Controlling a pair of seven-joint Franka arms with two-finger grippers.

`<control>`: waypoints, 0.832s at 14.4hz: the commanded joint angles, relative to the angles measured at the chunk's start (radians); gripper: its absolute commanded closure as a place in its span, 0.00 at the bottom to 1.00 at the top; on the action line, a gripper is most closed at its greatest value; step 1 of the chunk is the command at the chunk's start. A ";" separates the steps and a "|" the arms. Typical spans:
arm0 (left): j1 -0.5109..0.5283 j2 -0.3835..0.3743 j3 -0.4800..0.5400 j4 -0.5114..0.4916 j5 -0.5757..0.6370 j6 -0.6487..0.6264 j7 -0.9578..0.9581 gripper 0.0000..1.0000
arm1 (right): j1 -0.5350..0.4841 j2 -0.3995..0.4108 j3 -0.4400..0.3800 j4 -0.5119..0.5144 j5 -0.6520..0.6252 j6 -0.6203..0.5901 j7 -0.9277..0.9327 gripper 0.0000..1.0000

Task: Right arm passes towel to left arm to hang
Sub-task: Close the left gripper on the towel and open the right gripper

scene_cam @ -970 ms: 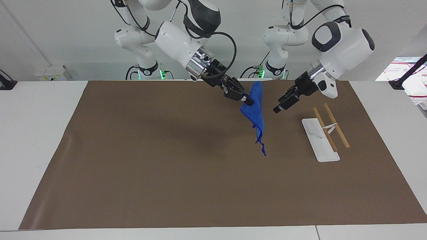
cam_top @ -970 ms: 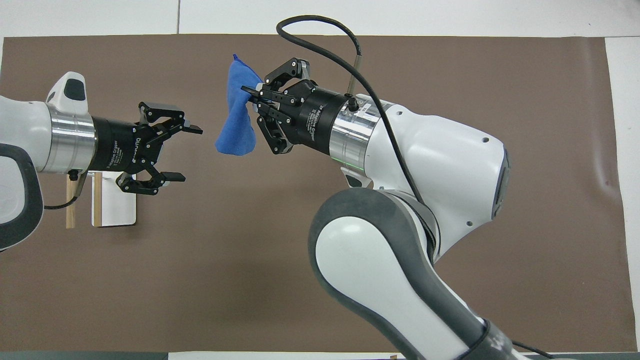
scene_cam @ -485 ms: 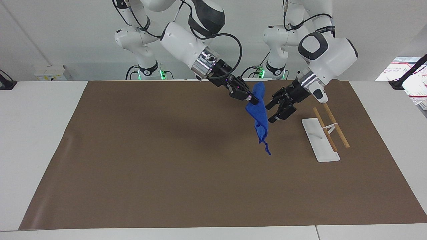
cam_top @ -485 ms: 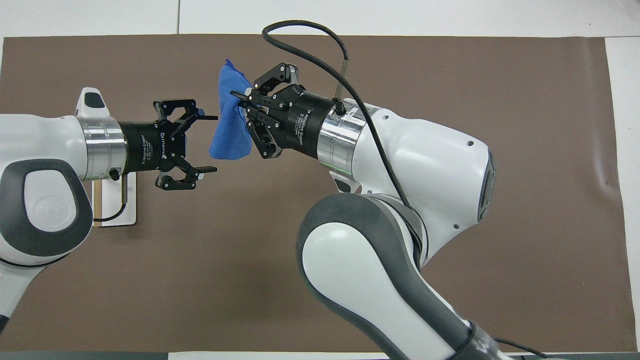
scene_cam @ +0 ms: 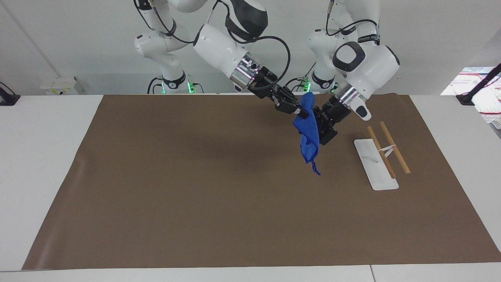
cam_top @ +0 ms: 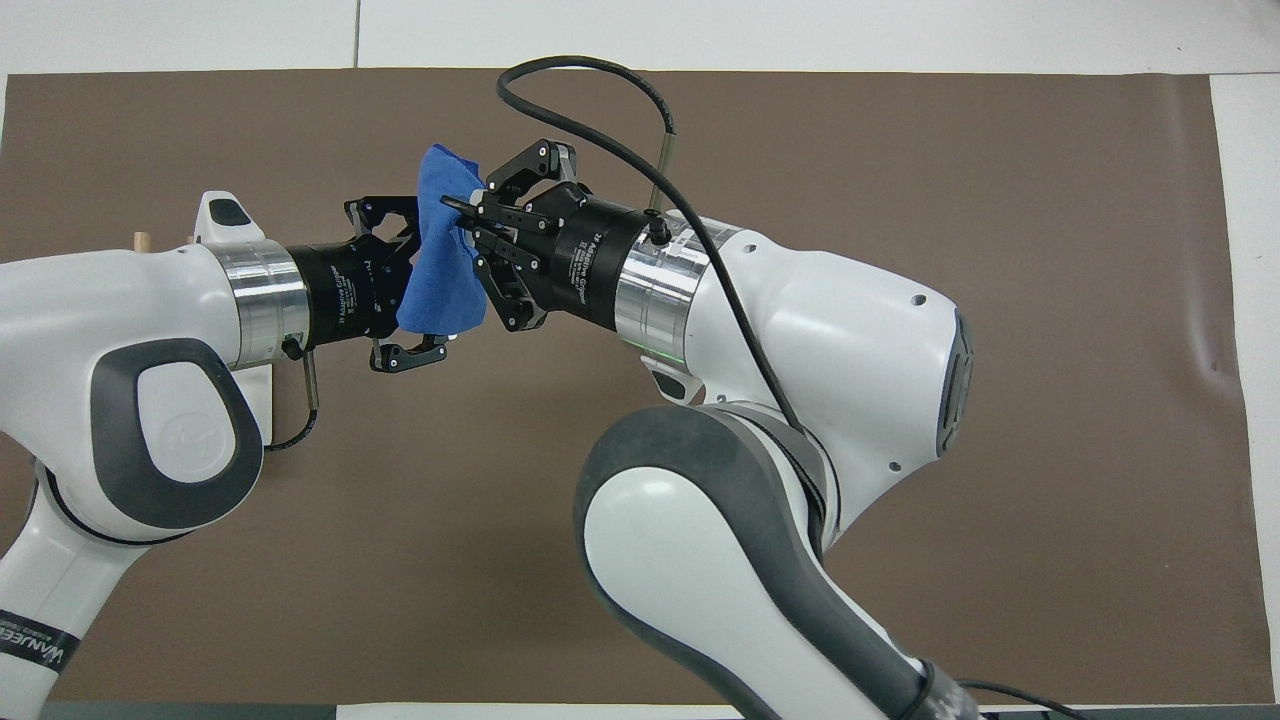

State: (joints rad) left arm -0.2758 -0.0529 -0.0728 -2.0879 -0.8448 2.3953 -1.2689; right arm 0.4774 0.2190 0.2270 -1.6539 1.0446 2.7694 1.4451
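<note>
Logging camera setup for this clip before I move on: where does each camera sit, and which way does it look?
Facing view: high across the table, looking at the robots; both arms show in part, bases at top, the right claw holding the towel.
Overhead view: above the robots' end, looking steeply down and forward; the right forearm enters from the bottom, the left from the left.
Shared: the towel, left claw, brown mat, mirrored by half a turn.

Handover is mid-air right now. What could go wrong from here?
1. The left pincer straddles the towel with its jaws still apart; if the right pincer, shut on the upper edge, lets go early, the towel may fall to the brown mat.
2. The two pincers sit very close, so closing may knock them together.
3. The towel hangs bunched, so the left pincer may catch one fold and hanging on the rack could fail.
</note>
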 commanded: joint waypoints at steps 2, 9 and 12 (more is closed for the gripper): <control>0.007 -0.008 0.010 -0.003 -0.016 0.012 -0.009 1.00 | 0.004 0.011 0.003 0.017 0.014 0.021 0.004 1.00; 0.024 -0.015 0.015 0.025 0.047 -0.044 0.000 1.00 | 0.003 0.011 0.003 0.017 0.009 0.021 -0.005 1.00; 0.023 -0.021 0.015 0.032 0.110 -0.062 0.000 1.00 | -0.002 0.013 0.003 0.016 0.008 0.018 -0.008 1.00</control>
State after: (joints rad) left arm -0.2560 -0.0596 -0.0618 -2.0618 -0.7729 2.3672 -1.2675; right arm 0.4776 0.2196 0.2268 -1.6523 1.0446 2.7694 1.4451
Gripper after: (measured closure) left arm 0.978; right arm 0.960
